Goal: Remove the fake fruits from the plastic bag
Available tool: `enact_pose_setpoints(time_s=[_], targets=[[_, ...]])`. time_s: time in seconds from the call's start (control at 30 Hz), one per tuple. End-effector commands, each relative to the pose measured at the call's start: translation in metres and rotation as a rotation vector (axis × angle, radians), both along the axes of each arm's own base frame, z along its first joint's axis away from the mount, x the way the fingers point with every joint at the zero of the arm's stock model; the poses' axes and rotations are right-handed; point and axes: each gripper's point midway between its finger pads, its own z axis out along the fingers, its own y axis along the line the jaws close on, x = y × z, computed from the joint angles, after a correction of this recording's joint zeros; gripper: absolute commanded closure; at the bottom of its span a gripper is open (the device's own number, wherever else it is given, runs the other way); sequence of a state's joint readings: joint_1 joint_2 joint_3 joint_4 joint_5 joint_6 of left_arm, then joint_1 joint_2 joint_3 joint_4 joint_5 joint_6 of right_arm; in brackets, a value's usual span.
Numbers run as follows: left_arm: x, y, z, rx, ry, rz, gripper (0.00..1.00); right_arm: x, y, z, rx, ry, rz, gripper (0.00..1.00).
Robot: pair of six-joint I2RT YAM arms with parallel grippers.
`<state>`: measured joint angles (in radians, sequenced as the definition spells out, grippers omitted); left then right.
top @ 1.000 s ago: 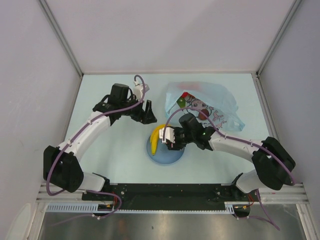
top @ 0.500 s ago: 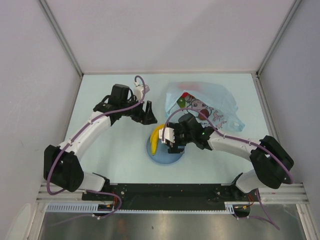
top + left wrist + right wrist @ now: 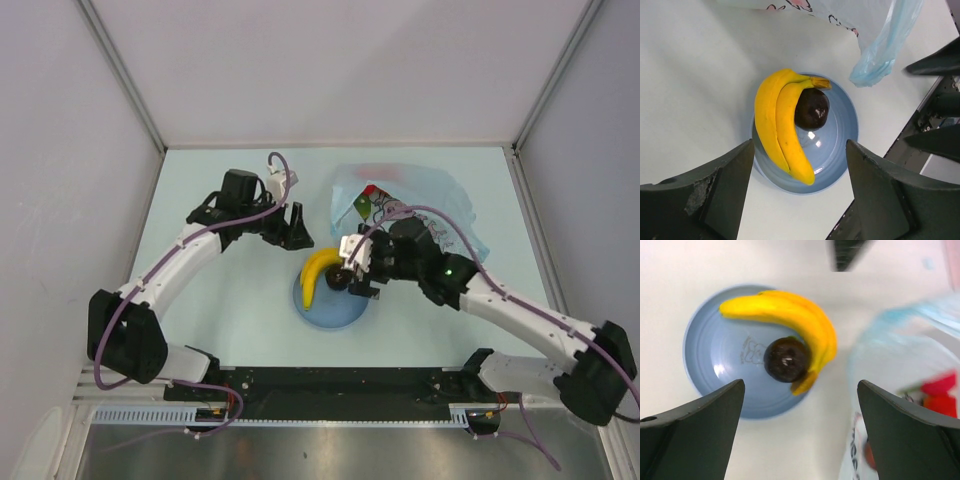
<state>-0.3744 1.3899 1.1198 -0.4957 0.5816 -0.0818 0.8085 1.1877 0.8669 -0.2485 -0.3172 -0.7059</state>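
Banana [image 3: 774, 120] across plate [image 3: 842, 150], one end toward bag [image 3: 876, 52]

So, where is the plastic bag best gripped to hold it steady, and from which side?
Grip the plastic bag at its bunched handle, probably from above: beside the blue plate the film is gathered into a narrow strip, thin enough to pinch across.

My top camera looks steeply down from the near edge; both wrist cameras closely overlook the same banana [image 3: 775, 115] and blue plate [image 3: 838, 146].
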Motion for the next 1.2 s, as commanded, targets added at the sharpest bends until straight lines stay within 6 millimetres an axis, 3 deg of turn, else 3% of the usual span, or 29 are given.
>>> enact_pose_setpoints(time_s=[0.0, 0.13, 0.23, 0.3, 0.37, 0.43, 0.53, 0.6, 0.7, 0.83, 0.87, 0.93, 1.07, 1.13, 1.17], targets=[[0.006, -0.002, 0.010, -0.064, 0.019, 0.024, 0.21, 0.035, -0.048, 0.035, 0.162, 0.144, -0.395, 0.02], [0.018, -0.009, 0.018, -0.077, 0.033, 0.021, 0.21, 0.079, -0.083, 0.030, 0.282, 0.283, -0.691, 0.29], [0.024, -0.012, 0.020, -0.077, 0.044, 0.017, 0.21, 0.102, -0.094, 0.021, 0.302, 0.295, -0.784, 0.40], [0.027, -0.015, 0.025, -0.088, 0.044, 0.016, 0.22, 0.114, -0.096, 0.016, 0.314, 0.294, -0.814, 0.45], [0.034, -0.021, 0.045, -0.122, -0.005, 0.002, 0.01, 0.124, -0.101, 0.010, 0.321, 0.293, -0.846, 0.45], [0.035, -0.032, 0.079, -0.180, -0.076, -0.072, 0.00, 0.133, -0.102, 0.014, 0.341, 0.271, -0.870, 0.45], [0.039, -0.040, 0.112, -0.196, -0.154, -0.095, 0.00, 0.138, -0.094, 0.017, 0.367, 0.300, -0.861, 0.44], [0.039, -0.044, 0.123, -0.202, -0.184, -0.102, 0.00, 0.138, -0.088, 0.019, 0.388, 0.313, -0.848, 0.43], [0.040, -0.055, 0.117, -0.151, -0.204, -0.116, 0.00, 0.135, -0.082, 0.019, 0.401, 0.332, -0.835, 0.41], [0.046, -0.072, 0.089, -0.037, -0.226, -0.117, 0.00, 0.135, -0.083, 0.023, 0.427, 0.349, -0.851, 0.39], [0.051, -0.080, 0.073, 0.014, -0.217, -0.105, 0.00, 0.135, -0.084, 0.023, 0.435, 0.357, -0.861, 0.37], [0.052, -0.091, 0.066, 0.050, -0.216, -0.116, 0.01, 0.136, -0.087, 0.026, 0.446, 0.353, -0.875, 0.36], [0.055, -0.096, 0.066, 0.068, -0.228, -0.123, 0.12, 0.142, -0.096, 0.024, 0.440, 0.331, -0.912, 0.35], [0.048, -0.091, 0.068, 0.084, -0.247, -0.166, 0.36, 0.147, -0.100, 0.018, 0.432, 0.330, -0.931, 0.35], [0.042, -0.092, 0.069, 0.075, -0.247, -0.202, 0.54, 0.151, -0.100, 0.019, 0.440, 0.324, -0.933, 0.35]])
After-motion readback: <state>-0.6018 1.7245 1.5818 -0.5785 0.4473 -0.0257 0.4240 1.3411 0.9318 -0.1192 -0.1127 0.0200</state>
